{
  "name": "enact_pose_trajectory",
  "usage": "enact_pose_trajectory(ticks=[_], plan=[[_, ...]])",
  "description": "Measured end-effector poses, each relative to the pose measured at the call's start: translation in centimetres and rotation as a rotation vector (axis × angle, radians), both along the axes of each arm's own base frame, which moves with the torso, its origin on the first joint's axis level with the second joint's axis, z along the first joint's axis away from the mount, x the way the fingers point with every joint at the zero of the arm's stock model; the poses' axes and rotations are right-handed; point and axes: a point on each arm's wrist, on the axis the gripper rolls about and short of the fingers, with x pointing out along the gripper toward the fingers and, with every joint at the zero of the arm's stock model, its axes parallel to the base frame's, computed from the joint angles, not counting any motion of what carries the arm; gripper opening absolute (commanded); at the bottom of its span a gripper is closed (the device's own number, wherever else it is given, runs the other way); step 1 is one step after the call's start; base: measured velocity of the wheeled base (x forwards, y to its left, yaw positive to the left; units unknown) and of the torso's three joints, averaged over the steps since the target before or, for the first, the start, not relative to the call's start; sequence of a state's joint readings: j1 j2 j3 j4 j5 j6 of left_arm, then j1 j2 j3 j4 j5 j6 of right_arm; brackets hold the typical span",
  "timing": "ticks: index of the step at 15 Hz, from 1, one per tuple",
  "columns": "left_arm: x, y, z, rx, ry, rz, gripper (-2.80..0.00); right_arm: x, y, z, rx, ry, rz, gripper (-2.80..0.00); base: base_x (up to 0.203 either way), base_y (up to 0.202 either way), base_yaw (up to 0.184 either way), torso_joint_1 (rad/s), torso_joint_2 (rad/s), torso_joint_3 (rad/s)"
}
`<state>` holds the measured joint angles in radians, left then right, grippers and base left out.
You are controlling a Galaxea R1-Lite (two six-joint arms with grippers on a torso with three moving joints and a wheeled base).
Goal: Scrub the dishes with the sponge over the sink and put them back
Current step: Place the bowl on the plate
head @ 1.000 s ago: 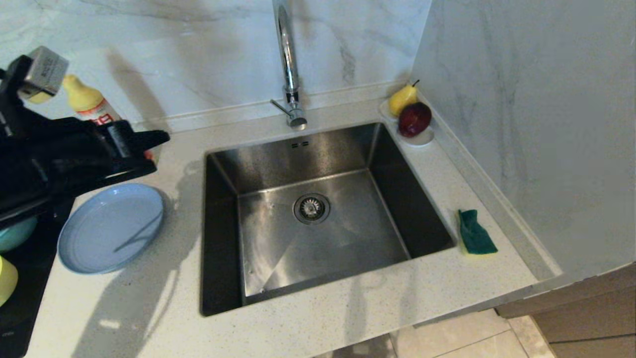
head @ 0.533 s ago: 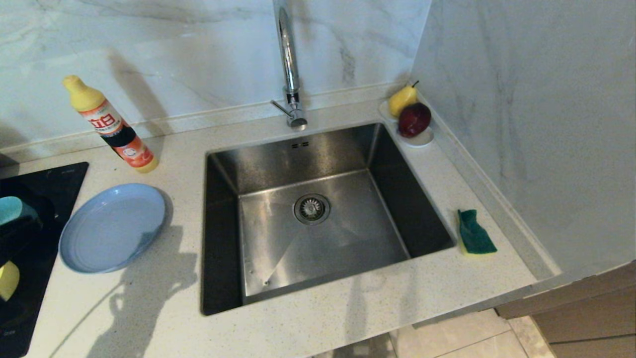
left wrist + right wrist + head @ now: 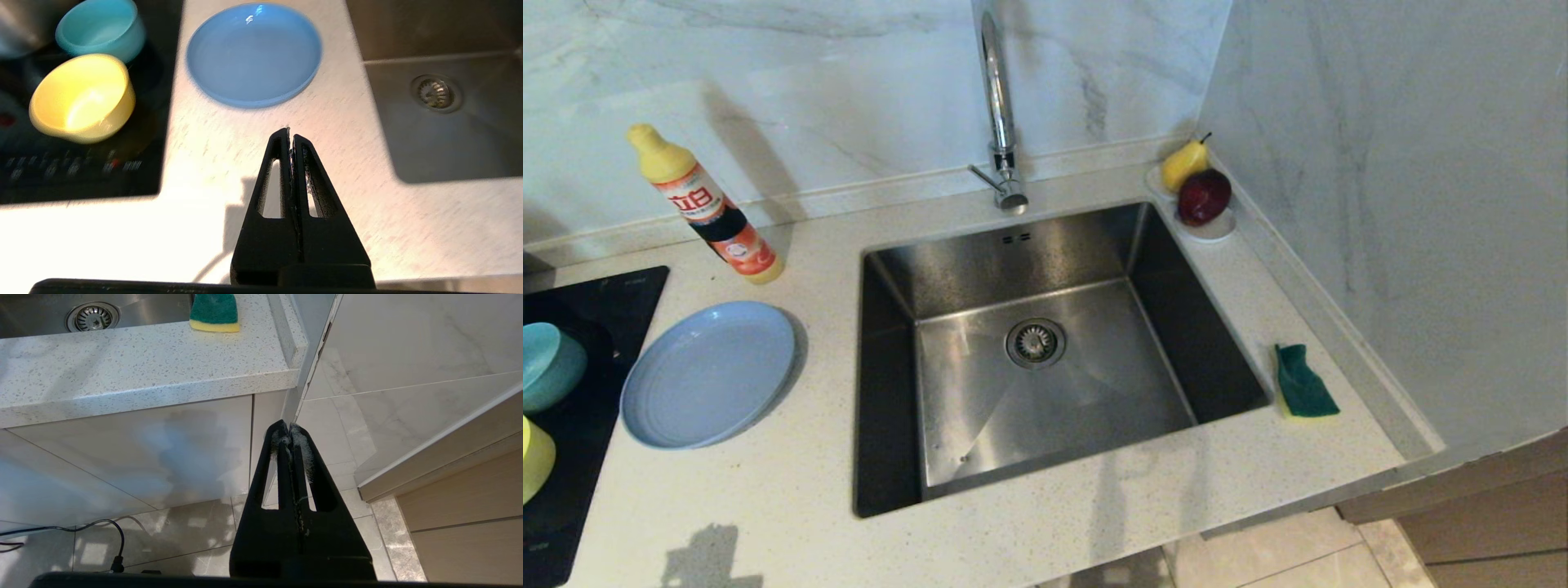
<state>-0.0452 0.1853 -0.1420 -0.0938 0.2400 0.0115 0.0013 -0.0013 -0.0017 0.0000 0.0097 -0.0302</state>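
Observation:
The grey-blue plate [image 3: 707, 373] [image 3: 254, 53] lies on the counter left of the sink [image 3: 1045, 351]. A teal bowl [image 3: 547, 365] [image 3: 101, 29] and a yellow bowl [image 3: 533, 456] [image 3: 82, 98] sit on the black cooktop [image 3: 580, 490] at the left edge. The sponge [image 3: 1304, 382] [image 3: 214, 312] lies green side up on the counter right of the sink. My left gripper [image 3: 290, 134] is shut and empty, above bare counter on the near side of the plate. My right gripper [image 3: 288, 430] is shut and empty, out in front of the counter's right corner, higher than the counter top. Neither arm shows in the head view.
A detergent bottle [image 3: 707, 206] leans behind the plate. The chrome tap [image 3: 999, 106] rises behind the sink. A white dish [image 3: 1217, 224] with a pear and an apple sits at the back right corner. A marble wall [image 3: 1405, 204] closes the right side.
The left arm, which covered the head view's upper left a second ago, has drawn back out of that view. The bottle and both bowls now show. Plate and sponge have not moved.

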Motion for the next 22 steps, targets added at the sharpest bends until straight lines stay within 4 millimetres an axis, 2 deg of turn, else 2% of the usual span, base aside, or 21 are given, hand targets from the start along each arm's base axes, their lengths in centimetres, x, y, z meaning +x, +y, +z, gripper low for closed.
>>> enact_pose_trajectory(ticks=[3,8,14,18,22], plan=[[-0.7,-0.1,-3.4,0.016,0.009,-0.003,-2.8,0.0,0.0,0.0,0.0,0.0,0.0,-2.8,0.0,0.0,0.0,0.0,0.0,0.0],[-0.8,-0.6,-5.2,0.063,0.059,-0.219,-2.8,0.0,0.0,0.0,0.0,0.0,-0.001,-2.8,0.0,0.0,0.0,0.0,0.0,0.0],[-0.8,-0.5,-5.3,-0.012,0.054,-0.195,-2.8,0.0,0.0,0.0,-0.001,0.0,0.0,-2.8,0.0,0.0,0.0,0.0,0.0,0.0],[-0.8,-0.5,-5.4,0.018,0.058,-0.2,-2.8,0.0,0.0,0.0,0.0,0.0,0.001,-2.8,0.0,0.0,0.0,0.0,0.0,0.0],[-0.9,-0.5,-4.9,-0.029,0.02,-0.174,-2.8,0.0,0.0,0.0,0.0,0.0,0.001,-2.8,0.0,0.0,0.0,0.0,0.0,0.0]])
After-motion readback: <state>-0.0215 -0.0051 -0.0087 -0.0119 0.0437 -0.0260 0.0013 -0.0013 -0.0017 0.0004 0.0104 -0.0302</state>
